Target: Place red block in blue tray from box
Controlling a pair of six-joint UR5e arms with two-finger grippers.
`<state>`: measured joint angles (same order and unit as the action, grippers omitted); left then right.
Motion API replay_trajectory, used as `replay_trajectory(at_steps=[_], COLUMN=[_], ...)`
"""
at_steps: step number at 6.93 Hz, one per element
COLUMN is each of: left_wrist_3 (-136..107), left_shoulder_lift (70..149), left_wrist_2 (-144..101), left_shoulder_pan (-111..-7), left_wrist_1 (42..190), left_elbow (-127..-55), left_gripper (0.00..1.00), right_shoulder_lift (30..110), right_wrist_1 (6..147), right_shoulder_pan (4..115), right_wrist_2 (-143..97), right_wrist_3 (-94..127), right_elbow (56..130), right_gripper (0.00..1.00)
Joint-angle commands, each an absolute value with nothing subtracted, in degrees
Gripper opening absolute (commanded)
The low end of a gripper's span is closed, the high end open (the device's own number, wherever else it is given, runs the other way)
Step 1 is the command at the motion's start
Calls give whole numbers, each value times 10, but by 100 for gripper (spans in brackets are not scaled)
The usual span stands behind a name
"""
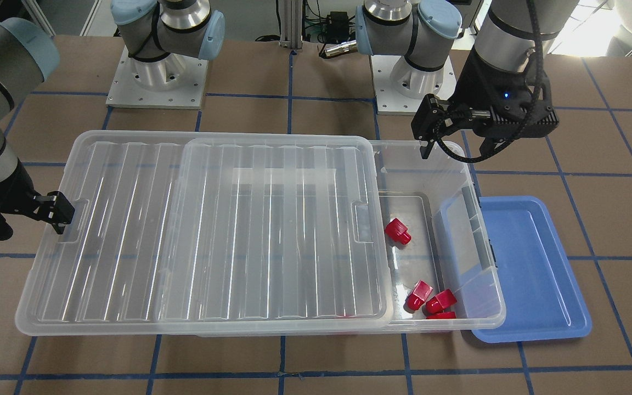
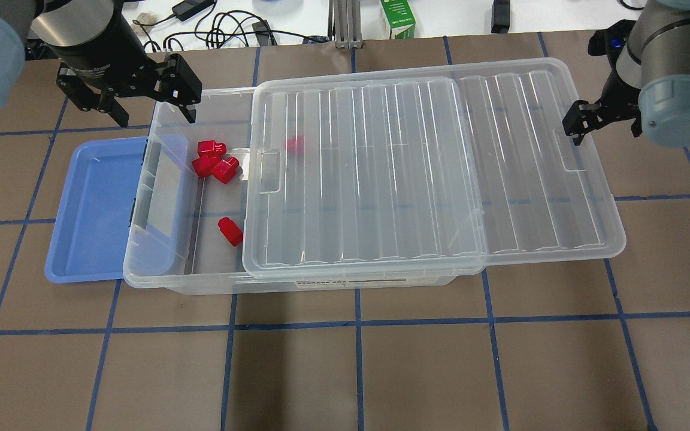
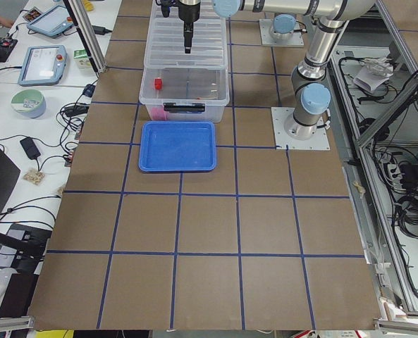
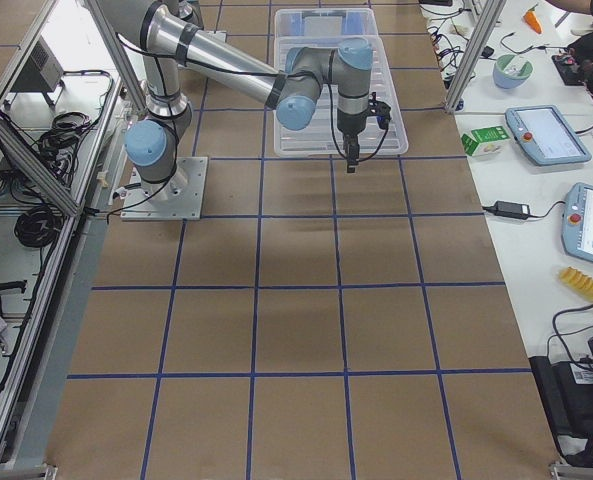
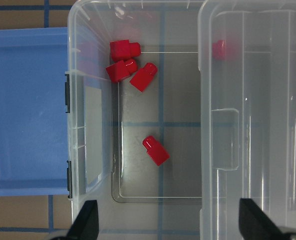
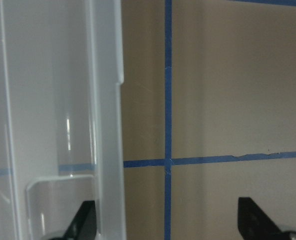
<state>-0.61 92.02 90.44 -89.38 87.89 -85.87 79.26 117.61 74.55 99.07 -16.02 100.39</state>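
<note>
The clear box (image 2: 152, 197) lies across the table with its ribbed lid (image 2: 429, 167) slid toward my right, so its left end is uncovered. Several red blocks lie on the uncovered floor: three clustered (image 2: 210, 158) and one alone (image 2: 230, 231), also in the left wrist view (image 5: 155, 150). Another shows through the lid (image 2: 294, 145). The blue tray (image 2: 93, 209) sits empty against the box's left end. My left gripper (image 2: 150, 106) is open and empty above the box's far left corner. My right gripper (image 2: 578, 123) is open at the lid's right end, with the lid's rim (image 6: 105, 125) between its fingers.
Brown table with blue tape grid. Both arm bases (image 1: 157, 71) stand on the near side of the box. Cables, a green carton (image 2: 398, 18) and other gear lie beyond the table's far edge.
</note>
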Motion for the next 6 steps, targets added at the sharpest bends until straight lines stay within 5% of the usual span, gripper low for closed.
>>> replay_trajectory(at_steps=[1, 6], left_wrist_3=[-6, -6], left_shoulder_lift=[920, 920], left_wrist_2=[904, 904], left_shoulder_pan=[-894, -894], left_wrist_1=[879, 879], left_elbow=[-859, -859], left_gripper=[100, 100], right_shoulder_lift=[793, 836], right_wrist_1=[1173, 1116], right_shoulder_pan=[725, 738], right_wrist_2=[990, 941], right_wrist_3=[-169, -165], right_elbow=[1004, 969], right_gripper=[100, 100])
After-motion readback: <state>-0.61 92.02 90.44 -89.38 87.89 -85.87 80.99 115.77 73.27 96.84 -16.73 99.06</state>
